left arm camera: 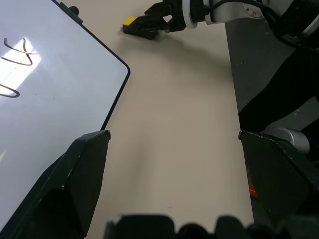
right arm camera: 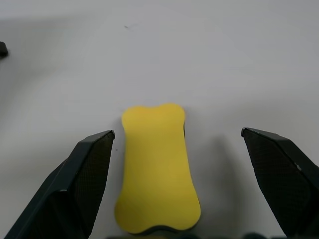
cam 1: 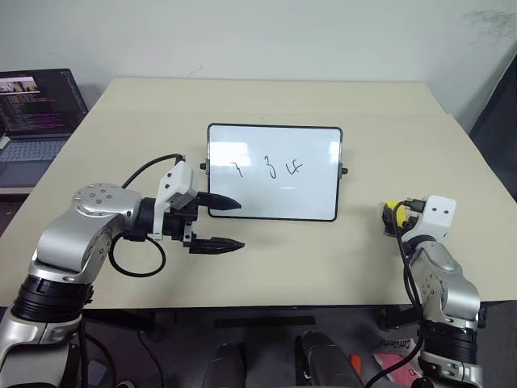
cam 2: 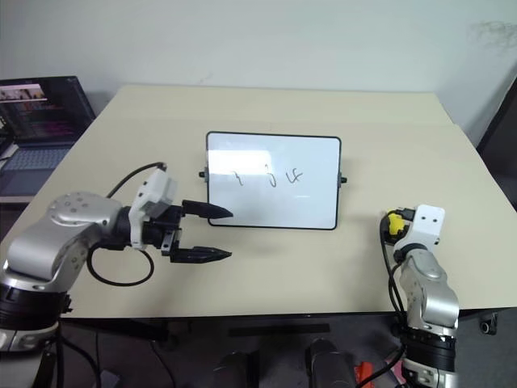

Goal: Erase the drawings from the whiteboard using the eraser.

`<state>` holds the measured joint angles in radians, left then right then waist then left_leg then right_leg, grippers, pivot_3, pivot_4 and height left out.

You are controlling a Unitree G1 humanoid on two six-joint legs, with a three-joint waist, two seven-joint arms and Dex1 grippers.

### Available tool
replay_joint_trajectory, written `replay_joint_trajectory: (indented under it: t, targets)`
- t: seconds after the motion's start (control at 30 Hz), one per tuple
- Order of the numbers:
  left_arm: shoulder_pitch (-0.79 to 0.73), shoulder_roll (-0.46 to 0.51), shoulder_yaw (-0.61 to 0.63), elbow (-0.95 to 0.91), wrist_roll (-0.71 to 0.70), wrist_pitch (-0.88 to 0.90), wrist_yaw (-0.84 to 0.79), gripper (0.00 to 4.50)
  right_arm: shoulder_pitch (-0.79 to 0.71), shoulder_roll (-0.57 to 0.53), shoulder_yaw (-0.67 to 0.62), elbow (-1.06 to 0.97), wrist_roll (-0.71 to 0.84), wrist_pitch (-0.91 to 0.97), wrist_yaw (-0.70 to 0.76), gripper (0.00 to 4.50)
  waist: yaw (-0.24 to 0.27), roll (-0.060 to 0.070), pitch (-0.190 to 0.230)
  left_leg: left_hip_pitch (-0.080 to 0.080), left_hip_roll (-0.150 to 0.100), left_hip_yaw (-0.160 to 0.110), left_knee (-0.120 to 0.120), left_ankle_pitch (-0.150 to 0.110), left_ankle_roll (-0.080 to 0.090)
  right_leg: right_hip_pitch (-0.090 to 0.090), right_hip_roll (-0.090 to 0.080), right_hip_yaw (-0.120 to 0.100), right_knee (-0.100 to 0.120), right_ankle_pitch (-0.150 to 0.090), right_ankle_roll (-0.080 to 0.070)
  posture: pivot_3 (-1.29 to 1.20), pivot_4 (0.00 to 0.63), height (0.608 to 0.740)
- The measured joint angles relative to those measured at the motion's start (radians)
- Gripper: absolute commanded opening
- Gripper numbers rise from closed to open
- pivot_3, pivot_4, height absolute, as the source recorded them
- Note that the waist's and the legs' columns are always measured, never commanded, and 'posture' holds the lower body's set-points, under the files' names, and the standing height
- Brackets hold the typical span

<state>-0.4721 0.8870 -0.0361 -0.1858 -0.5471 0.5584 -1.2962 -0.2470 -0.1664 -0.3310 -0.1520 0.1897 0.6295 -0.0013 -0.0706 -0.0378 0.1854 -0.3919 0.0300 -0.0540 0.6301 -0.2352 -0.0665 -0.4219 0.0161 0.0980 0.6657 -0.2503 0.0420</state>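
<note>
The whiteboard [cam 1: 275,171] stands near the middle of the beige table [cam 1: 363,105], long side across the robot's front; the drawings [cam 1: 268,168], three small black marks in a row, sit in its upper middle, unerased; small black knobs show at both short sides. The eraser [right arm camera: 157,169], a yellow block with pinched-in ends, lies on the table well to the right of the board, well back from the table's front edge; in the right wrist view it rests between the two fingers of the right gripper [right arm camera: 187,184], jaws spread wide, neither finger touching it as far as can be seen. The left gripper [cam 1: 222,224] hangs at the board's lower left corner, pointing across toward the right, jaws apart and empty; its upper finger [cam 1: 220,202] overlaps the board's left edge in the head views, contact cannot be told. A laptop [cam 1: 36,113] with a lit screen stands off the table's far left.
</note>
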Motion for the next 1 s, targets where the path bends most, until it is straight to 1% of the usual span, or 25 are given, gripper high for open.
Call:
replay_joint_trajectory:
  t: [0.2,0.27,0.5,0.53,1.0]
  targets:
    - [-0.001,-0.001,0.0,0.0,0.0,0.0,0.0,4.5,-0.01,-0.001,0.0,0.017,0.001,-0.008,0.001,4.31,-0.005,0.0,0.0,0.0,0.0,0.0,0.0,0.0,0.0,0.0,0.0,0.0,0.0,0.0,0.0,0.0,0.15,0.74]
    - [-0.001,-0.001,0.0,0.0,0.0,0.0,0.0,4.5,-0.013,-0.002,0.0,0.035,0.002,-0.008,0.001,3.84,-0.007,0.0,0.0,0.0,0.0,0.0,0.0,0.0,0.0,0.0,0.0,0.0,0.0,0.0,0.0,0.0,0.15,0.74]
    - [-0.001,-0.001,0.0,0.0,0.0,0.0,0.009,4.5,-0.028,-0.007,0.0,0.054,0.02,-0.005,0.001,1.4,-0.011,0.0,0.0,0.0,0.0,0.0,0.0,0.0,0.0,0.0,0.0,0.0,0.0,0.0,0.0,0.0,0.15,0.74]
    - [-0.001,-0.001,0.0,0.0,0.0,0.0,0.01,4.5,-0.034,-0.009,0.0,0.058,0.022,-0.003,0.001,1.24,-0.011,0.0,0.0,0.0,0.0,0.0,0.0,0.0,0.0,0.0,0.0,0.0,0.0,0.0,0.0,0.0,0.15,0.74]
    - [-0.001,-0.001,0.0,-0.007,-0.001,0.003,0.02,4.5,-0.04,-0.023,0.002,0.06,0.036,0.018,0.017,1.22,-0.012,0.0,0.0,0.0,0.0,0.0,0.0,0.0,0.0,0.0,0.0,0.0,0.0,0.0,0.0,0.0,0.15,0.74]
